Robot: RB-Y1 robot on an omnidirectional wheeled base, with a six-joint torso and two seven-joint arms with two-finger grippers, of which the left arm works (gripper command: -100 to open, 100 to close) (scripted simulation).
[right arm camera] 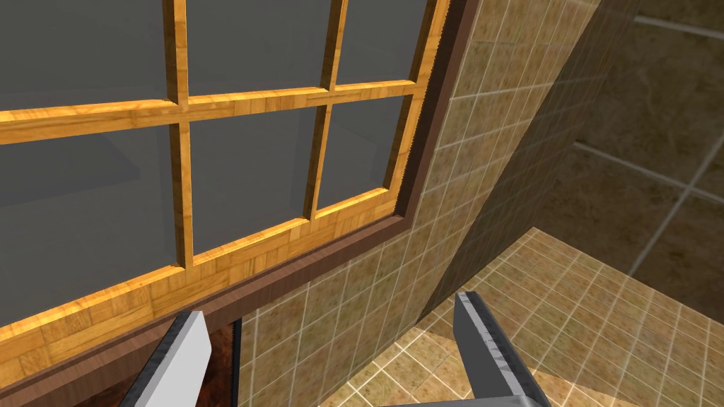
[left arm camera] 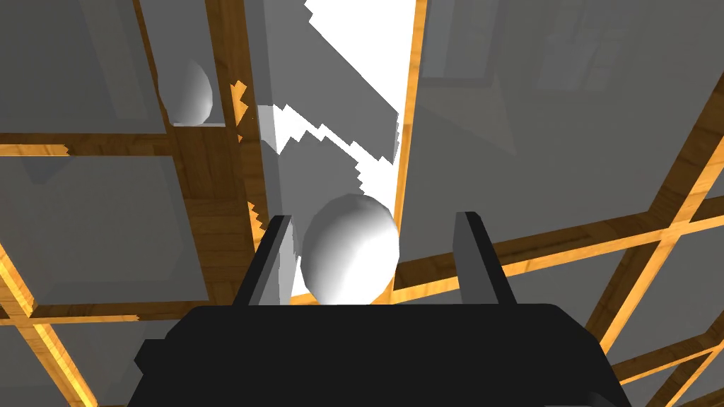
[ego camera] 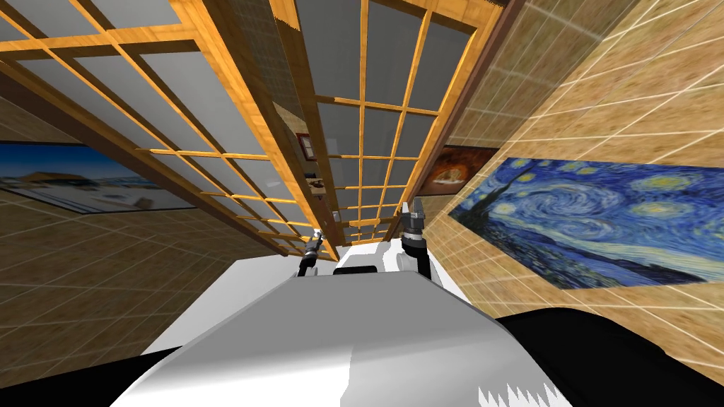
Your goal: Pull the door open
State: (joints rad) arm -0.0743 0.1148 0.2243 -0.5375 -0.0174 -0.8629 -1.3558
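A double door of gold wooden bars and grey glass panes stands right in front of me, with a left leaf point(ego camera: 177, 141) and a right leaf point(ego camera: 368, 141). A narrow gap shows between the two leaves. A white round knob point(left arm camera: 350, 249) sits at the leaf's edge between the fingers of my left gripper point(left arm camera: 375, 258) point(ego camera: 316, 239). The gripper is open; the knob lies close to one finger point(left arm camera: 272, 261) and apart from the other. A second white knob point(left arm camera: 191, 92) shows further off. My right gripper point(right arm camera: 332, 357) point(ego camera: 412, 210) is open and empty, beside the door's dark brown frame point(right arm camera: 297, 258).
Tan tiled walls close in on both sides. A blue swirling painting point(ego camera: 594, 219) hangs on the right wall and a pale landscape picture point(ego camera: 78, 180) on the left wall. Tan floor tiles point(right arm camera: 565, 311) lie below the right gripper.
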